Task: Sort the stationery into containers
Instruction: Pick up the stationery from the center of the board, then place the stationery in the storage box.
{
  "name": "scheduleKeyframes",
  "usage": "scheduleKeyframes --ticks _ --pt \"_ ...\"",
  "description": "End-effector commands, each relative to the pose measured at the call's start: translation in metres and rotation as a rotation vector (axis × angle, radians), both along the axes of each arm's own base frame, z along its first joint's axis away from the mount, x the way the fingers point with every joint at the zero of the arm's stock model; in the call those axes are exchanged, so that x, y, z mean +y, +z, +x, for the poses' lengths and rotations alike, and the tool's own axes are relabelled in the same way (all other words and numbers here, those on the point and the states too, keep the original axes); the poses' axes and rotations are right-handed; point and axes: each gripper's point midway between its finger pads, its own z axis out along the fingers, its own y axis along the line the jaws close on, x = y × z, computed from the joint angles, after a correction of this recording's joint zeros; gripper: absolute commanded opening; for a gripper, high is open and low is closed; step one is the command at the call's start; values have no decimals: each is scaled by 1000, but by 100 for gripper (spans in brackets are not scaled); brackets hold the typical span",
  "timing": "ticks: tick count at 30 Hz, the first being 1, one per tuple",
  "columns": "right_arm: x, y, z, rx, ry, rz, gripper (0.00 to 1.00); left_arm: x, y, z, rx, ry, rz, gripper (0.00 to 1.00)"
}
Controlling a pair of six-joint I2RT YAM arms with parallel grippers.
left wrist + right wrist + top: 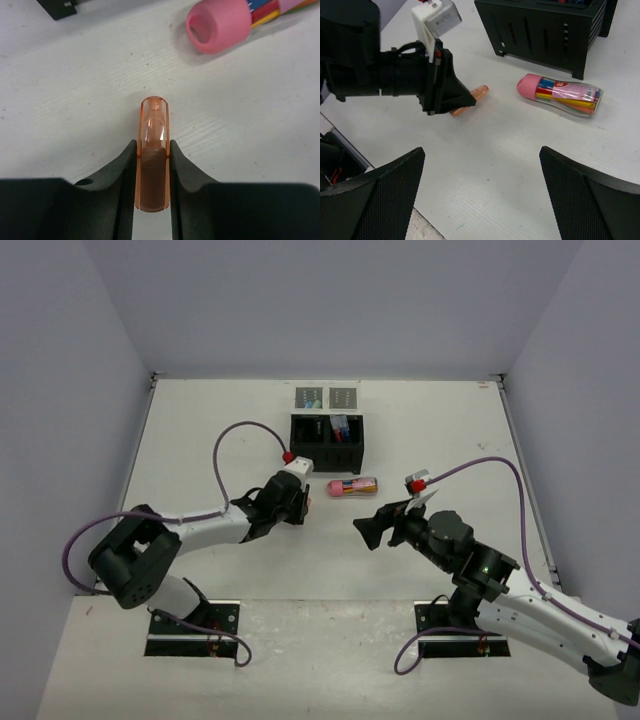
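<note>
My left gripper (298,504) (152,146) is shut on a stubby translucent orange highlighter (152,117), low over the table. The highlighter's tip pokes out past the fingertips; it also shows in the right wrist view (470,101). A clear tube with a pink cap (352,486) (220,25) (560,95), filled with coloured pens, lies just right of the left gripper. The black two-compartment box (328,443) (545,30) stands behind it with pens inside. Two small grey trays (310,397) (343,397) lie behind the box. My right gripper (368,530) (480,160) is wide open and empty, hovering near the tube.
The left arm's purple cable (235,440) loops over the table left of the box. The right arm's cable (490,465) arcs at the right. White walls enclose the table on three sides.
</note>
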Motion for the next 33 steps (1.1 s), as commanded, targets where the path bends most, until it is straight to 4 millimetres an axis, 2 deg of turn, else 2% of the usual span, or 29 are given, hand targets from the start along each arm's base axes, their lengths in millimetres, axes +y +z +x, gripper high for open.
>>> scheduleKeyframes --ticks 1,3,4,8,13,14,16,20,21,24,27,33 --pt "3 7 2 -30 7 17 99 6 78 12 -157 96 -122 0" --pt "3 8 2 -32 7 18 99 8 105 21 -217 135 -146 0" --pt "3 8 2 -31 5 17 99 12 106 22 -220 152 -130 0" --pt "2 8 2 -32 4 20 99 14 166 62 -348 275 -111 0" --pt "1 8 2 -32 -2 21 99 12 211 138 -476 413 -90 0" --pt "1 8 2 -34 -2 23 99 8 220 159 -500 425 -117 0" --pt "1 8 2 -33 0 25 99 2 227 183 -511 415 -154 0" --pt "0 10 2 -38 0 29 99 7 228 236 -542 465 -170 0" --pt "0 10 1 -39 1 29 99 8 227 243 -553 465 -172 0" --pt "1 10 1 -39 5 29 99 3 228 262 -594 435 -199 0" --pt "1 10 1 -39 5 28 99 -1 227 272 -628 414 -209 0" --pt "1 10 1 -38 3 28 99 -3 205 295 -645 398 -197 0"
